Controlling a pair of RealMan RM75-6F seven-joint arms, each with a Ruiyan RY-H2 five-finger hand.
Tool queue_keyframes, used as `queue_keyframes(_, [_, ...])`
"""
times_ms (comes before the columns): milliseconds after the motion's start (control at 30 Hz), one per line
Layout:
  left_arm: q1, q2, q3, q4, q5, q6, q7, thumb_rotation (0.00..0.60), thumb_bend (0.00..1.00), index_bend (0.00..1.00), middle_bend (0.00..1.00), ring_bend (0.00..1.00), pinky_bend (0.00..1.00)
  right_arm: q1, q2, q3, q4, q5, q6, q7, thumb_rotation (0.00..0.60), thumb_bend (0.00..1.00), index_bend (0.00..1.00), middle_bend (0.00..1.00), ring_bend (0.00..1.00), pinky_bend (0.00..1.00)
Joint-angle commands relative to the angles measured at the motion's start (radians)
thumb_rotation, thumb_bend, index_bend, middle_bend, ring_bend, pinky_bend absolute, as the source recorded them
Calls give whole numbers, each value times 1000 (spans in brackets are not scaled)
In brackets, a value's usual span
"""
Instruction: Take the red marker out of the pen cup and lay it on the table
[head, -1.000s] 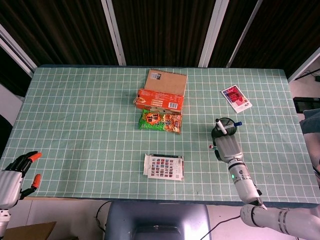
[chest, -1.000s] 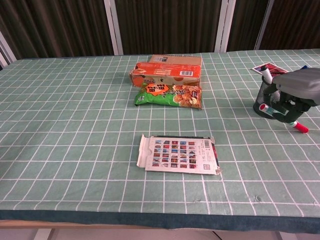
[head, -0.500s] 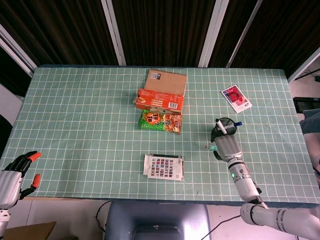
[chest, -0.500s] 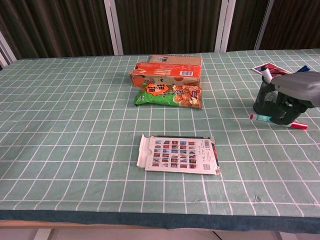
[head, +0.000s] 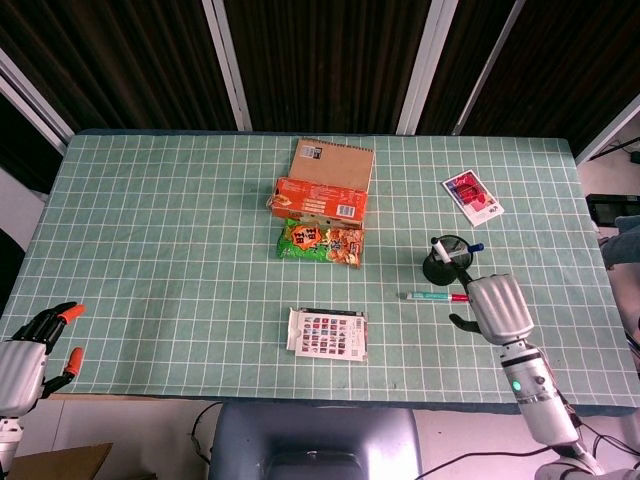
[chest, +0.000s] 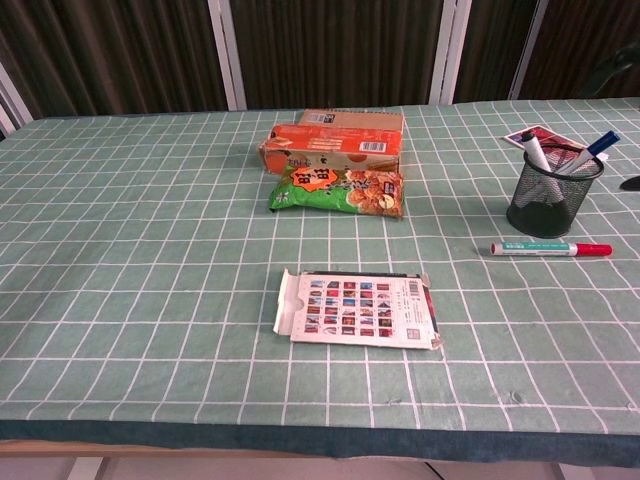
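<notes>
Nearest the robot, the left hand (head: 30, 350) is hanging off the near left corner of the table (head: 150, 250), far from the pen cup (chest: 553, 195); its orange-tipped fingers are spreading apart, holding nothing. The right hand (head: 497, 308) is hovering just nearer than the pen cup and slightly to its right, released from any object, though whether its fingers are spreading or curling cannot be told from above. It is showing in the head view, and a little of its dark fingers at the right edge of the chest view.

A flattened card of small coloured squares (chest: 358, 308) is lying well to the left of the pen cup, closer to the near edge.

The red marker (chest: 551, 248) is lying flat on the table just in front of the pen cup, apart from it, its red cap pointing right. The black mesh pen cup is standing upright, with two other pens leaning inside it.

Further back and well left of the cup, a green snack packet (chest: 338, 191) is lying against an orange box (chest: 328, 156), with a brown notebook (head: 335, 163) just beyond. A red and white card (head: 473, 196) is lying behind the cup.
</notes>
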Motion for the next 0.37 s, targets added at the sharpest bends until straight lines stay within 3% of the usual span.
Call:
queue_keyframes(33, [1, -1, -1, -2, -3, -1, 8, 600, 458, 216, 168, 196, 386, -211, 70, -76, -27, -138, 280, -13, 600, 255, 416, 531, 500, 559])
queue_keyframes(133, [0, -1, -3, -7, -7, -1, 15, 600, 458, 216, 168, 195, 386, -262, 66, -81, -3, -81, 289, -30, 600, 254, 334, 320, 232, 296])
queue_keyframes(200, [0, -3, -5, -8, -8, 0, 19, 600, 458, 217, 168, 196, 386, -274, 70, -84, 12, -54, 265, -15, 600, 254, 273, 228, 129, 192])
queue_keyframes(367, [-5, -5, -5, -9, -8, -8, 26, 600, 458, 217, 168, 195, 386, -279, 75, -80, 37, -34, 213, 44, 600, 254, 203, 153, 67, 175])
